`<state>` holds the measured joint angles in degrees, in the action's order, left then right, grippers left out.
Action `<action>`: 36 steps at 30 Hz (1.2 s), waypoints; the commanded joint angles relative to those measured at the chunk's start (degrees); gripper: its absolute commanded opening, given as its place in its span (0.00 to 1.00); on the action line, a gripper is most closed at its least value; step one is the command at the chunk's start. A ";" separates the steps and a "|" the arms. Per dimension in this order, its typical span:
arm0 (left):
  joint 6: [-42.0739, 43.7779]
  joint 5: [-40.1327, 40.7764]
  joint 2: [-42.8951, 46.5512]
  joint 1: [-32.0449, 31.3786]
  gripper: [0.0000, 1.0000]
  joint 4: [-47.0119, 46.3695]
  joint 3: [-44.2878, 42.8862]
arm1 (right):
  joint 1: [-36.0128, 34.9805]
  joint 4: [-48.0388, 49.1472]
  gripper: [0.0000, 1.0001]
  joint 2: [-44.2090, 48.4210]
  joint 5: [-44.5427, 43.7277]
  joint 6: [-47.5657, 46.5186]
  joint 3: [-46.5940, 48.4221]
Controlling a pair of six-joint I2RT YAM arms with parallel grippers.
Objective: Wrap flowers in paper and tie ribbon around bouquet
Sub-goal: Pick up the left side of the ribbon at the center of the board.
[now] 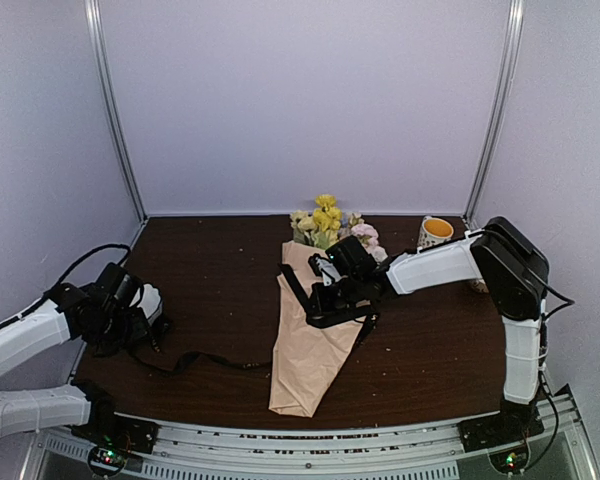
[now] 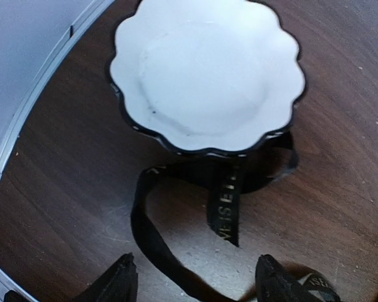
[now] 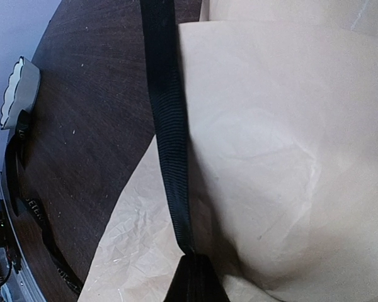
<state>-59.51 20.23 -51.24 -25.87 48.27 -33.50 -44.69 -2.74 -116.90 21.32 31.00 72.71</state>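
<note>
The ribbon begins at the far left of the table. It curls against the near edge of a white dish with a wavy rim, and one short end with pale lettering lies flat on the wood. The left gripper hangs just above this spot with its fingers spread wide. Nothing is held between them, and a loop of ribbon lies on the table below.

From there the ribbon trails loosely to the right along the table's near side, up to the bouquet. The bouquet lies in the middle of the table, with its narrow end toward the arms and its wide end toward the back wall. Yellow, cream and pink flowers show above the wide end.

The right gripper sits over the upper half of the cone, its fingertips pinched tight on the ribbon. A straight, taut stretch of ribbon runs away from the fingertips across the crinkled paper.

Further right, near the back corner, stands a mug with an orange inside. It is close to the blossoms but apart from them.
</note>
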 commanded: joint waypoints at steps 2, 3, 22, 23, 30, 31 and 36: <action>-4.00 -6.01 -0.49 8.11 0.66 -4.34 5.52 | 0.12 -1.14 0.00 0.26 1.41 -0.83 -0.34; -3.70 -6.54 -1.16 9.04 0.66 -5.39 5.96 | 0.07 -1.21 0.00 0.08 1.65 -0.83 -0.15; 1.21 -10.83 -11.15 13.94 0.00 -10.78 7.30 | 0.96 -2.92 0.00 -0.22 2.69 -0.48 0.77; 1.19 -10.30 -9.15 13.94 0.00 -9.45 6.81 | 1.00 -3.17 0.00 -0.10 2.61 -0.50 0.79; 11.33 -13.27 1.99 3.55 0.00 -18.00 0.70 | 1.24 -3.62 0.00 0.08 4.01 0.35 1.25; 14.73 -14.99 2.14 1.79 0.00 -21.09 -1.01 | 1.40 -3.37 0.00 0.14 4.49 0.71 1.21; 30.00 -26.43 -8.21 -6.57 0.00 -31.98 -15.49 | 2.05 -1.58 0.00 0.49 6.77 2.70 1.24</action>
<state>-44.60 4.64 -51.81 -27.49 30.15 -37.39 -43.48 -4.03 -116.92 26.22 31.77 73.03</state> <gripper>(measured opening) 0.013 0.010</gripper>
